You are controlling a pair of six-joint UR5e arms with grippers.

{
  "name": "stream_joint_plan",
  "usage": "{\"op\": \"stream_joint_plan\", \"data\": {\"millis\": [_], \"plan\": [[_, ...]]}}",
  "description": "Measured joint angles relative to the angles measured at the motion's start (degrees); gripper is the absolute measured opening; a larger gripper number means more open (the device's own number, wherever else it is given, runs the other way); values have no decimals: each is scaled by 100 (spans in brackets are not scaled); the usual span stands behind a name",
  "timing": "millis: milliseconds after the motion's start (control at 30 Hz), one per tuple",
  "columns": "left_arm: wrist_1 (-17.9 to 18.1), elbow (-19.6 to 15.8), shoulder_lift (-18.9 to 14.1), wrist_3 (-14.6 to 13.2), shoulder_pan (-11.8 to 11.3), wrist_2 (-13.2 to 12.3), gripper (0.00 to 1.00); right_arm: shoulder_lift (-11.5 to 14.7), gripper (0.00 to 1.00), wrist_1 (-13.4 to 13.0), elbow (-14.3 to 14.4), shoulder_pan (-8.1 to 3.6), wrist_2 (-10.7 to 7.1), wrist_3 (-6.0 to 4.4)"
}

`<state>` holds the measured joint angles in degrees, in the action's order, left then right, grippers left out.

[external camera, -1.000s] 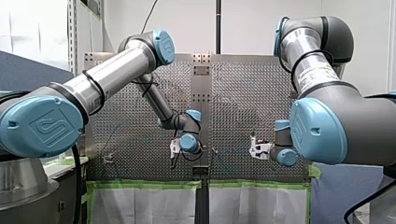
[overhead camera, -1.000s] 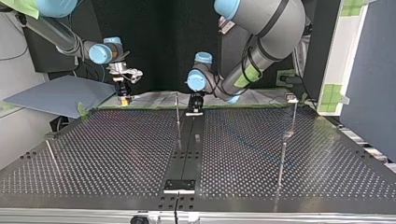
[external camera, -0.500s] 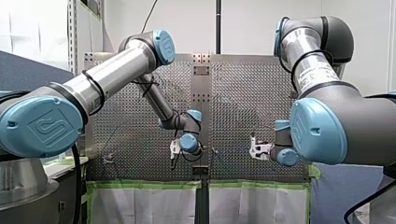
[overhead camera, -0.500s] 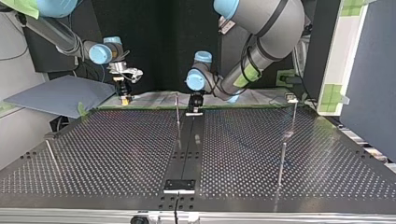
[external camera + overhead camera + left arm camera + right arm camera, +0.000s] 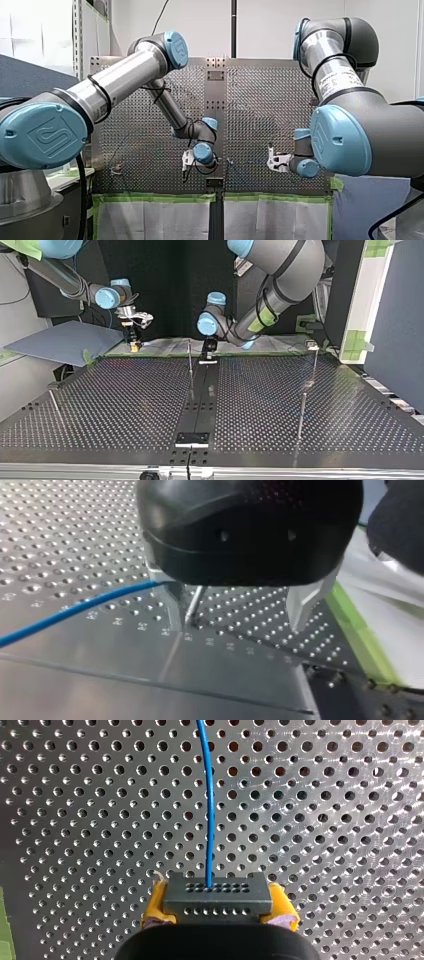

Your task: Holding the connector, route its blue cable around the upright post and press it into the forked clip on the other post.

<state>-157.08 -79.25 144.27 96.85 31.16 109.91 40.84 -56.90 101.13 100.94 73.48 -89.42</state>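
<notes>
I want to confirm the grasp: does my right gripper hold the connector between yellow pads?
Yes, the right gripper clamps the connector between its yellow pads, blue cable running ahead.

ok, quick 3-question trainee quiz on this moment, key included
1. True or false: my right gripper clamps the grey perforated connector block.
2. The thin blue cable leaves that block from: A) the holed face turned away from the gripper; B) a side face; C) nowhere, it lies loose.
3. Fill in: the thin metal post stands between my left gripper's open ____.
Key: 1 true; 2 A; 3 fingers.
</notes>
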Motion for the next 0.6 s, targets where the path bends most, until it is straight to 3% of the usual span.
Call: {"op": "stream_joint_plan", "data": {"millis": [600], "plan": [[-130, -59, -13, -17, 274, -207, 100, 0, 0, 6, 0, 0, 0, 1]]}}
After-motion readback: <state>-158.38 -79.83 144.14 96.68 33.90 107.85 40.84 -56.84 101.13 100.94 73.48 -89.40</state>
